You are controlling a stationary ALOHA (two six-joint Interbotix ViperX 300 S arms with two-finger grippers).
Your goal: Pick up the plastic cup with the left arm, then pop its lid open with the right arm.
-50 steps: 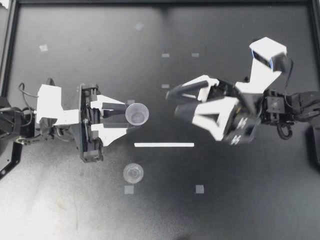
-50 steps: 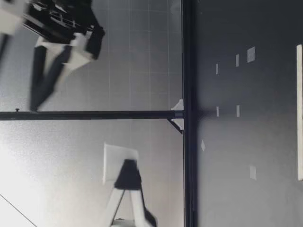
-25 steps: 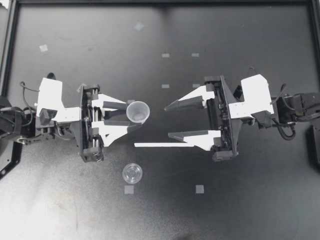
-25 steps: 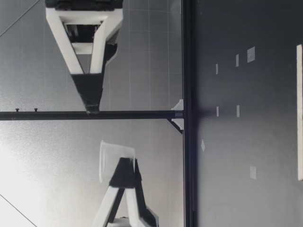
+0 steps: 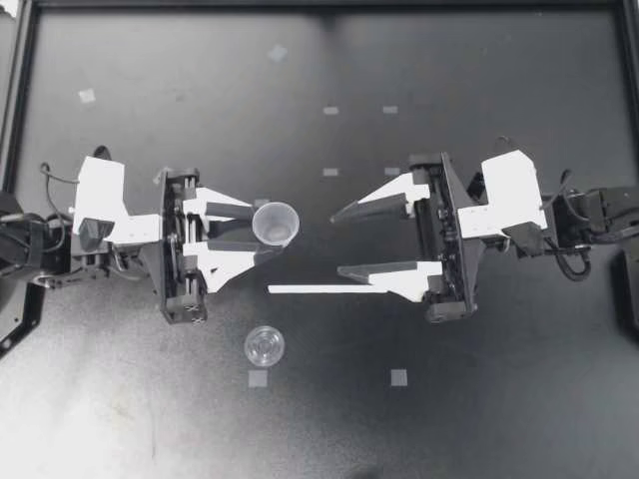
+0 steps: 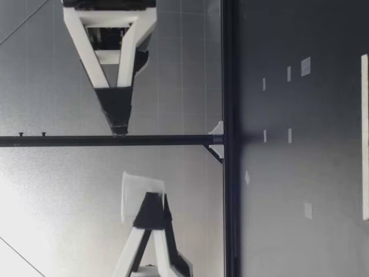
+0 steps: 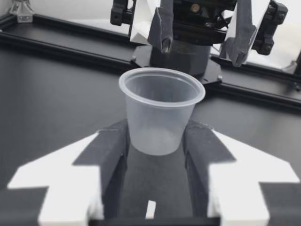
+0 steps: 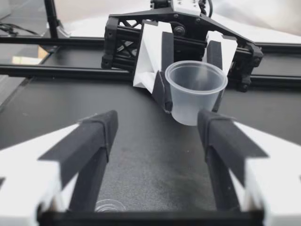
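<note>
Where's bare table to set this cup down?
Bare: the table from my left gripper and right gripper out to the rail; also the corner past the white strip. Crowded: between the held cup and right gripper, and around the loose lid.

**Item:** one small cup [image 5: 275,224] of cloudy, see-through plastic. It is round, with a rolled rim wider than its flat base.

**Pose:** upright, mouth up.

**Location:** it sits at the tips of the left claw [image 5: 262,232]. The lower wall is clamped between the two black pads [image 7: 110,146], one pressing each side. The rim and upper wall stand free above the pads.

**Height:** in the low view the cup [image 6: 135,190] hangs well above the desk [image 6: 323,173], not touching it.
</note>
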